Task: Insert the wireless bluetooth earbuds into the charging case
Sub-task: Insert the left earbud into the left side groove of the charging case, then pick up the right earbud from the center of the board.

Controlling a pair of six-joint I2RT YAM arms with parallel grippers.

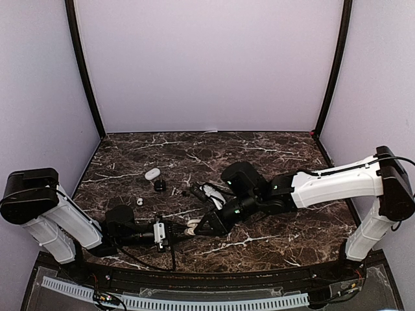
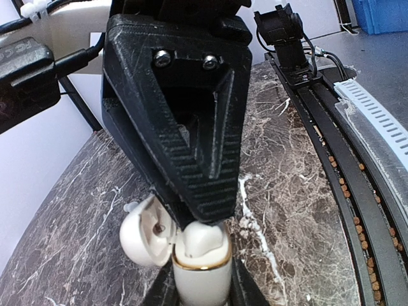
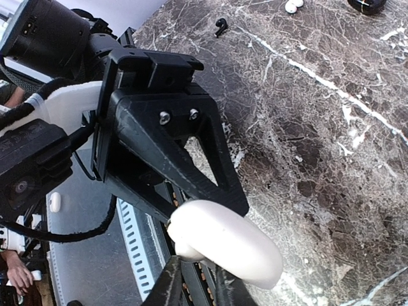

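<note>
White glossy plastic comes first at the left of the top view. A loose earbud [image 1: 138,201] lies on the dark marble table [image 1: 279,162]. A closed white case [image 1: 152,173] and a small black case [image 1: 160,185] sit near it at about one o'clock. None of the three is touched.

Further right, the left gripper [image 1: 185,229] is clenched on the charging case [image 2: 201,280], gripped by its body below the gold rim. In the left wrist view the lid [image 2: 143,233] is swung open toward nine o'clock. A second earbud [image 2: 203,237] is lodged in the mouth of the case and stands above the rim, so it is judged not yet fully seated.

The right gripper [image 2: 201,217] is brought in from about three o'clock, its tip directly on that earbud. Its jaws are set close together, but whether the earbud is pinched between them or only pushed cannot be told.

The earbuds are judged very light, rigid and slippery, and likely to squirt out of a hard pinch. Each is best taken across its broader flanks with light pressure. It is then best pressed straight down into its pocket, with the case held steady by its body and the hinged lid left untouched.
</note>
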